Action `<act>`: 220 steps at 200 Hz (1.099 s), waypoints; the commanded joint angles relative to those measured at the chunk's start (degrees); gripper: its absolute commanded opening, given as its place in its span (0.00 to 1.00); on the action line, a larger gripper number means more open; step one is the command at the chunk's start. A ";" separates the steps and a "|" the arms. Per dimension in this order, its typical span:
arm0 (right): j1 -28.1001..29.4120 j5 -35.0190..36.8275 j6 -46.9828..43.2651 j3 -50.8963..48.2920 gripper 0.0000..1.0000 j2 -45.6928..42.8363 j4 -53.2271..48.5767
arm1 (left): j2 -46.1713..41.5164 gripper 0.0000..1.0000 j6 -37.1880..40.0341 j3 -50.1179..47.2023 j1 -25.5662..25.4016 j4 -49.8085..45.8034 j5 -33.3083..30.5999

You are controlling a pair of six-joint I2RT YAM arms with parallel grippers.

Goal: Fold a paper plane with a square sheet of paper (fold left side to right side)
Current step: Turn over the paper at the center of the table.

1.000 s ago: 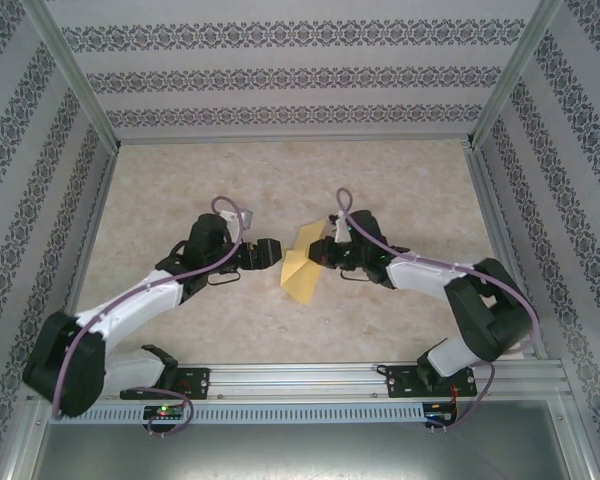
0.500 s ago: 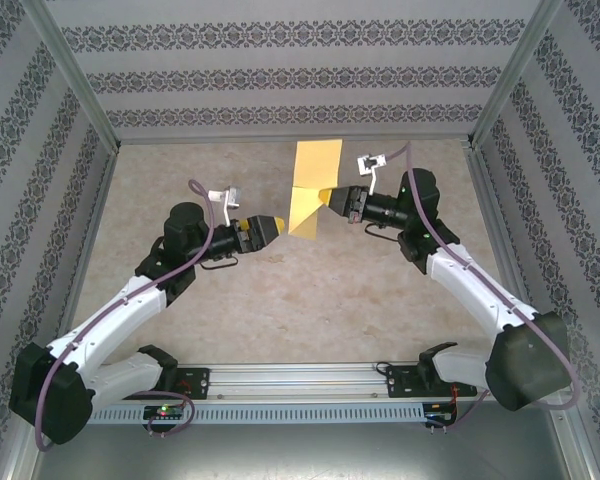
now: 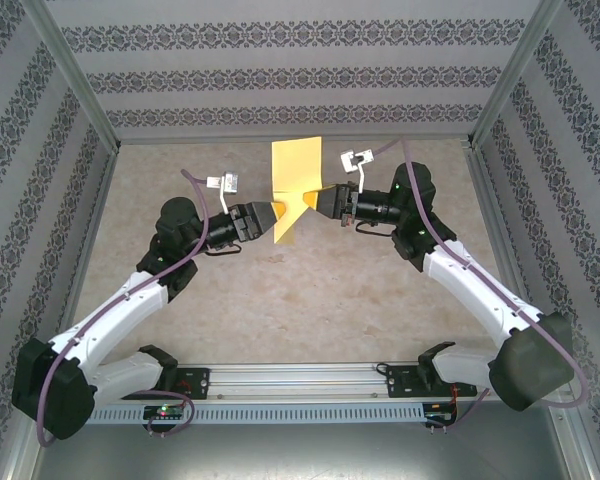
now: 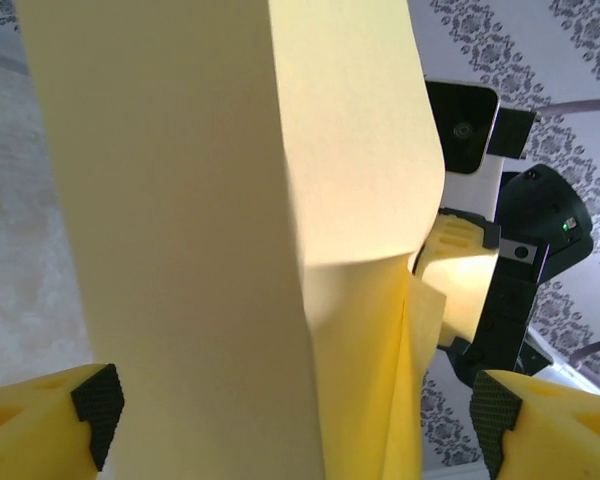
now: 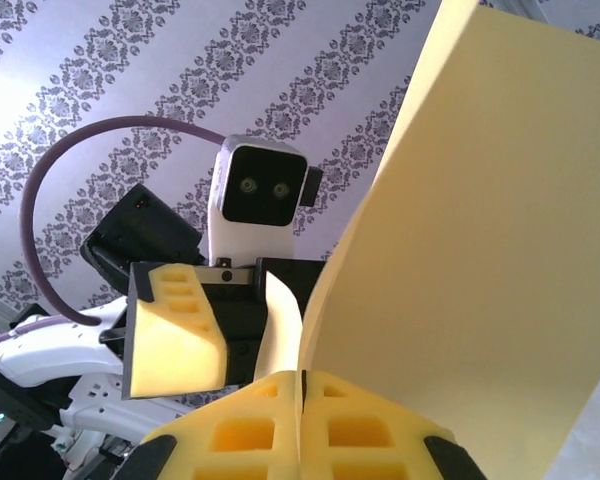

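Yellow paper (image 3: 295, 165) clenched in right claw (image 5: 302, 388); left wrist view: left claw (image 4: 298, 415) released, straddling it.

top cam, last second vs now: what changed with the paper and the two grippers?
The right gripper carried the yellow paper from mid-table up toward the back wall, then a little to the left. The left gripper followed, and its open jaws now stand either side of the sheet's lower part, not closed on it. Unchanged: the right gripper stays shut on the paper.
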 commanded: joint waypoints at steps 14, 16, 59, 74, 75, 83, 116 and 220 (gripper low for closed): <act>1.06 -1.51 2.20 1.57 0.00 1.02 4.66 | 0.43 0.82 -1.31 1.00 -1.36 6.24 -0.21; 1.07 -1.44 2.29 1.56 0.00 1.04 4.73 | 0.33 0.81 -1.21 1.06 -1.43 6.25 -0.31; 0.98 -0.56 2.43 0.49 0.00 0.96 4.47 | -0.34 0.57 -1.00 -0.16 -1.76 8.69 -1.24; 0.89 -0.12 2.44 -0.03 0.00 0.87 4.49 | -0.50 0.49 -0.91 -0.53 -1.75 8.85 -1.51; 0.89 -0.11 2.44 -0.07 0.00 0.83 4.44 | -0.49 0.48 -0.91 -0.52 -1.75 8.83 -1.51; 0.82 0.07 2.34 -0.34 0.00 0.79 4.49 | -0.49 0.44 -0.91 -0.58 -1.79 8.72 -1.52; 0.63 0.96 2.53 -1.33 0.02 0.85 4.58 | -0.83 0.33 -0.83 -1.09 -2.01 8.39 -1.60; -3.64 14.78 -10.56 -2.73 0.36 -5.97 -20.52 | -4.61 0.04 15.18 1.73 -4.47 -17.12 -10.36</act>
